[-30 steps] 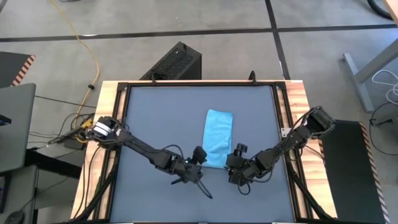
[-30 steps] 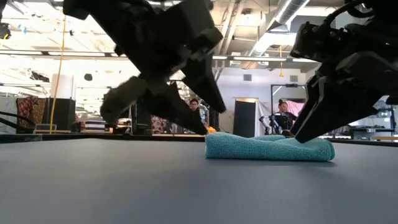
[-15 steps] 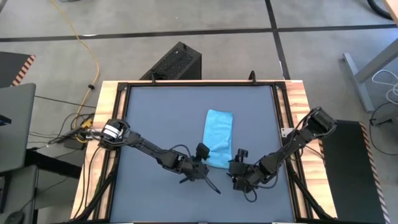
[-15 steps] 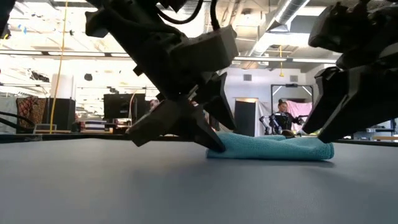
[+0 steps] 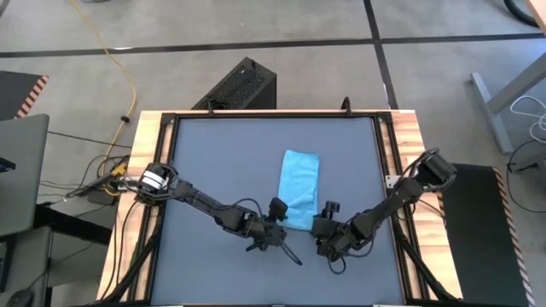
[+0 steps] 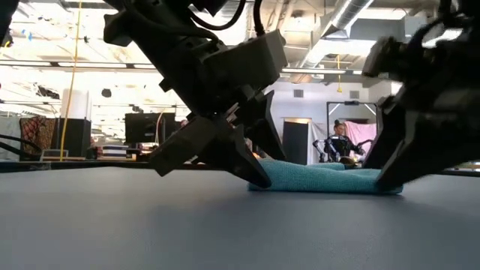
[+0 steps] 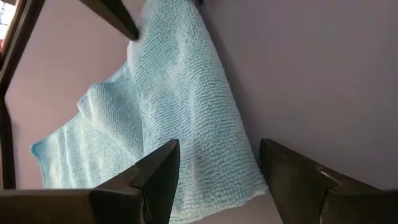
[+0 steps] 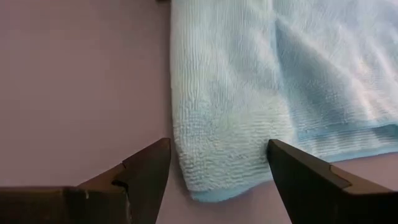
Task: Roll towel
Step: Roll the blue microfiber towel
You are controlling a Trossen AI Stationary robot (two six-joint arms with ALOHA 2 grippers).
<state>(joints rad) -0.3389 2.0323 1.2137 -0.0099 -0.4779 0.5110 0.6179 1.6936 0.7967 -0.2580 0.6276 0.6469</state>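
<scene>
The sky-blue towel lies folded in a long strip on the dark grey tabletop, right of centre, running from far to near. My left gripper is open at the strip's near left corner, one finger above the cloth and the other above bare table. My right gripper is open at the near right corner and stands the same way. In the low view both grippers stand low at the two ends of the towel. My left gripper slants down from the table's near left over the towel's near left corner; I cannot tell whether its fingers touch the cloth. My right gripper slants down from the near right over the near right corner; whether its fingers touch the cloth cannot be told.
A wooden frame borders the tabletop. A black box stands on the floor past the far edge. Bare tabletop lies to the towel's left and beyond its far end. People show far off in the room.
My left gripper has moved toward the table's right edge and down, up to the towel's near left corner, rolling about its own line as it went; for the last half second it has kept still. The towel has not moved.
</scene>
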